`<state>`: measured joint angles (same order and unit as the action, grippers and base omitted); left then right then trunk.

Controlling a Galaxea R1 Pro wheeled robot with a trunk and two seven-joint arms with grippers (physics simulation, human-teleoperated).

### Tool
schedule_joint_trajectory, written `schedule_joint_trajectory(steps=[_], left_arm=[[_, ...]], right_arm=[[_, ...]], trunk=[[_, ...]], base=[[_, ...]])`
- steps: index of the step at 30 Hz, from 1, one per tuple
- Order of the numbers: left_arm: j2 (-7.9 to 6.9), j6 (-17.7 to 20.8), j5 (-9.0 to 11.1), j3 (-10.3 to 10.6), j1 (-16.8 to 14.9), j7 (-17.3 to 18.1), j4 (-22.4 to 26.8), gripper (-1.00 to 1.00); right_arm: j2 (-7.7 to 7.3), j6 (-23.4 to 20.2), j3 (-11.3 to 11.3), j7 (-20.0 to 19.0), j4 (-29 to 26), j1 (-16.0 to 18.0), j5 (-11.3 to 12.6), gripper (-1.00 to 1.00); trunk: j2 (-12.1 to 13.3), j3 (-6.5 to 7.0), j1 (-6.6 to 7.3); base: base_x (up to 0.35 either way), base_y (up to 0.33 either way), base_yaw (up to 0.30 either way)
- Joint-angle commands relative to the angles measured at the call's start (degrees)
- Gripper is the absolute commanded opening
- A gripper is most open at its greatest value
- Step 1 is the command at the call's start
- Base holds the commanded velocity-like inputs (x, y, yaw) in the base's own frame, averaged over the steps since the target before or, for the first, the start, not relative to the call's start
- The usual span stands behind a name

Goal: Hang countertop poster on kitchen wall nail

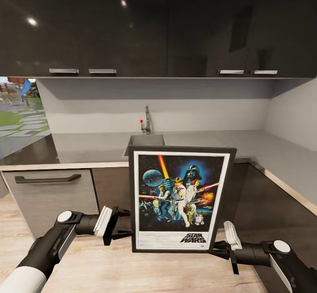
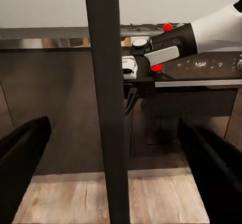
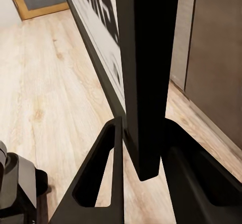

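Observation:
The Star Wars poster [image 1: 178, 198] hangs upright in the air in front of the pale grey kitchen countertop [image 1: 88, 145] and its sink [image 1: 145, 141]. My right gripper [image 1: 216, 252] is shut on the poster's lower right corner; in the right wrist view both fingers press the black frame [image 3: 146, 57]. My left gripper [image 1: 125, 224] is open at the poster's lower left edge. In the left wrist view the frame edge [image 2: 106, 108] stands between the widely spread fingers [image 2: 25, 153], touching neither. The wall nails are out of view.
Dark glossy wall cabinets [image 1: 132, 24] hang above the grey backsplash. A chrome tap [image 1: 146, 121] stands behind the sink. A drawer front with a dark handle [image 1: 48, 178] is at the left. The counter turns along the right wall [image 1: 286, 161]. Wood floor [image 1: 110, 266] lies below.

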<state>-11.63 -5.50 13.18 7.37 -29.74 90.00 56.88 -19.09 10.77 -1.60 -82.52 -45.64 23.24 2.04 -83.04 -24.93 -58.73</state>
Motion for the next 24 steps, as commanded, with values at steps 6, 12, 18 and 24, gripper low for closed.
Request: schedule_joint_trajectory(steps=[6, 12, 18, 24], left_arm=[[-0.06, -0.57, 0.35, 0.19, -0.05, 0.0, -0.01, 1.0], [-0.06, -0.57, 0.35, 0.19, -0.05, 0.0, -0.01, 1.0], [-2.8, -0.59, 0.25, 0.12, -0.05, 0.0, -4.28, 1.0], [-8.21, -0.64, 0.2, 0.0, -0.05, 0.0, -13.31, 1.0]], right_arm=[[-0.05, 0.22, -0.16, -0.19, 0.03, 0.05, 0.17, -1.0], [-0.02, 0.22, -0.16, -0.13, 0.02, 0.05, 0.16, -1.0], [0.01, 0.22, -0.18, -0.1, 0.05, 0.05, 0.1, -1.0], [0.02, 0.18, -0.1, -0.01, 0.1, 0.05, 0.23, -1.0]], trunk=[[-0.04, -0.07, 0.0], [-0.04, -0.07, 0.0], [-0.04, -0.07, 0.0], [-0.04, -0.07, 0.0]], base=[[0.0, 0.0, 0.0], [0.0, 0.0, 0.0], [0.0, 0.0, 0.0], [0.0, 0.0, 0.0]])
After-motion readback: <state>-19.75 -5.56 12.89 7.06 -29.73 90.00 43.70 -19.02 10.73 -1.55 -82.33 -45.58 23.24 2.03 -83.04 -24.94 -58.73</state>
